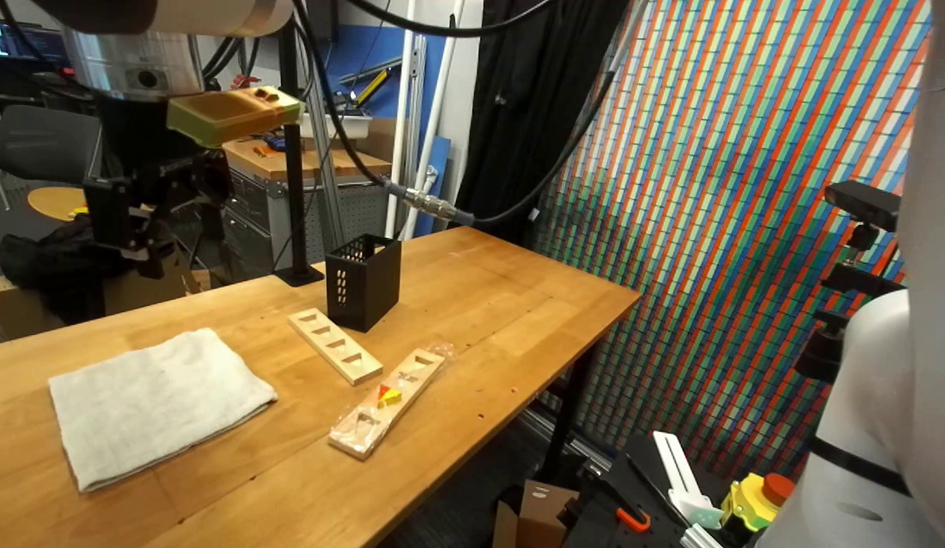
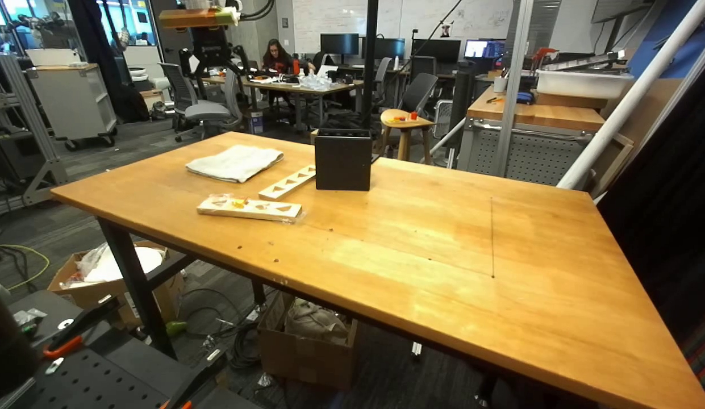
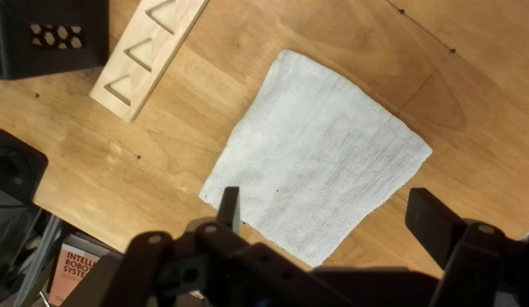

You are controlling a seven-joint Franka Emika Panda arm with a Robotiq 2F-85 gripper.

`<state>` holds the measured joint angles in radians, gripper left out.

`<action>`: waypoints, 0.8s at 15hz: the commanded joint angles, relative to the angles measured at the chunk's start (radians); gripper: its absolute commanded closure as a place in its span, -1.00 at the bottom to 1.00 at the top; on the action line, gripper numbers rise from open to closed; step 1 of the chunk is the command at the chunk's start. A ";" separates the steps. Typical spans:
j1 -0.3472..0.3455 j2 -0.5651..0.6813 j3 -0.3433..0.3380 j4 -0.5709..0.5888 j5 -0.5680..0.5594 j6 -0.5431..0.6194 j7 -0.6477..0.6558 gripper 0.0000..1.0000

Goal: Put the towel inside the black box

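The white towel [image 1: 160,403] lies flat, folded to a rough square, on the wooden table. It also shows in an exterior view [image 2: 236,163] and in the wrist view [image 3: 319,140]. The black box [image 1: 381,293] stands upright with its top open and holes in one side; it also shows in an exterior view [image 2: 343,162] and at the top left of the wrist view [image 3: 93,44]. My gripper [image 1: 181,242] is well above the table, beyond the towel's far edge in that exterior view. In the wrist view the gripper [image 3: 324,192] is open and empty, its fingers wide apart over the towel's near corner.
A light wooden strip [image 1: 329,341] with triangular recesses lies beside the box. A second strip [image 1: 407,380], in clear wrap with coloured pieces, lies nearby. A black post [image 1: 293,183] stands at the table's [image 1: 518,320] far edge behind the box. A cable hangs above.
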<state>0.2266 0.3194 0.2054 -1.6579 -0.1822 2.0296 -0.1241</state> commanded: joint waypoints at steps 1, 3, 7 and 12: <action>0.028 0.136 0.000 0.148 -0.006 0.012 -0.028 -1.00; 0.039 0.195 -0.004 0.186 -0.008 0.036 -0.040 -1.00; 0.051 0.307 -0.014 0.252 -0.015 0.070 -0.077 -1.00; 0.044 0.419 -0.027 0.273 -0.009 0.145 -0.108 -1.00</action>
<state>0.2648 0.6651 0.1904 -1.4437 -0.1827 2.1416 -0.2035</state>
